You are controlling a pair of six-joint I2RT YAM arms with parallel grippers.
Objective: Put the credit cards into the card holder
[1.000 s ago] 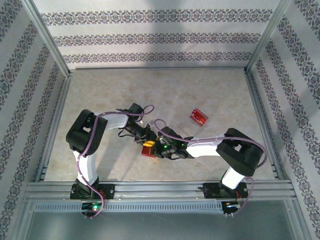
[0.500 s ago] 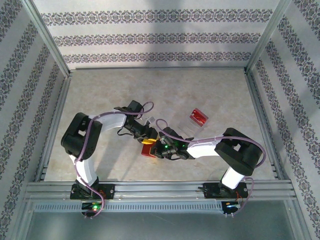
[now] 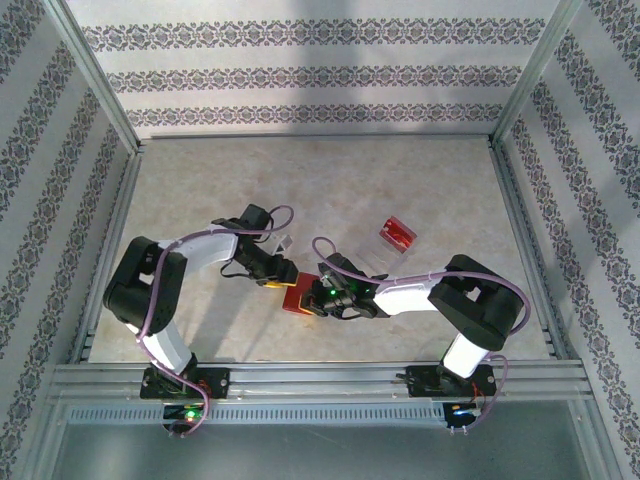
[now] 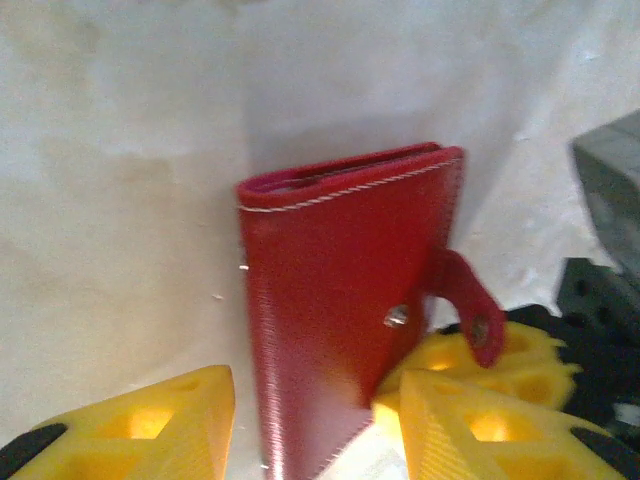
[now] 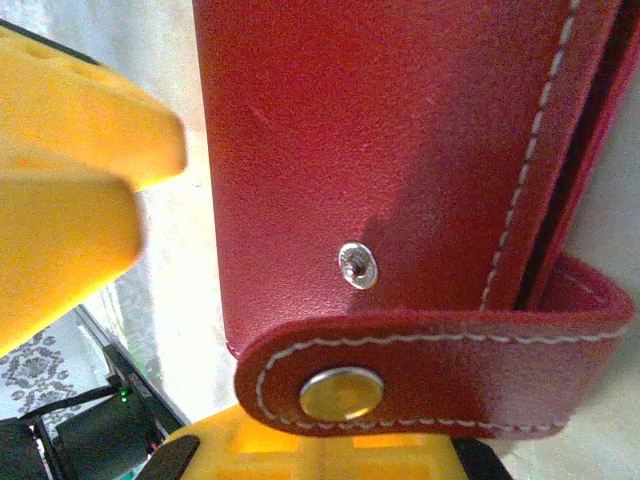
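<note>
The card holder [image 3: 296, 299] is a red folding wallet, folded shut and lying on the table between both grippers. My left gripper [image 3: 272, 277] is open just left of it. In the left wrist view its yellow fingers [image 4: 150, 425] stand either side of the wallet's [image 4: 330, 270] near corner without pinching it. My right gripper [image 3: 318, 296] is shut, and its tips [image 5: 310, 445] rest against the loose clasp tab [image 5: 420, 365] of the wallet [image 5: 350, 150]. A red credit card [image 3: 400, 235] lies in a clear tray to the back right.
The clear plastic tray [image 3: 385, 232] sits on the beige table behind the right arm. Metal frame rails [image 3: 300, 380] run along the near edge and both sides. Patterned walls enclose the workspace.
My left gripper has opened and drawn back to the left off the wallet, its arm swinging left. The right gripper and the wallet have stayed where they were.
</note>
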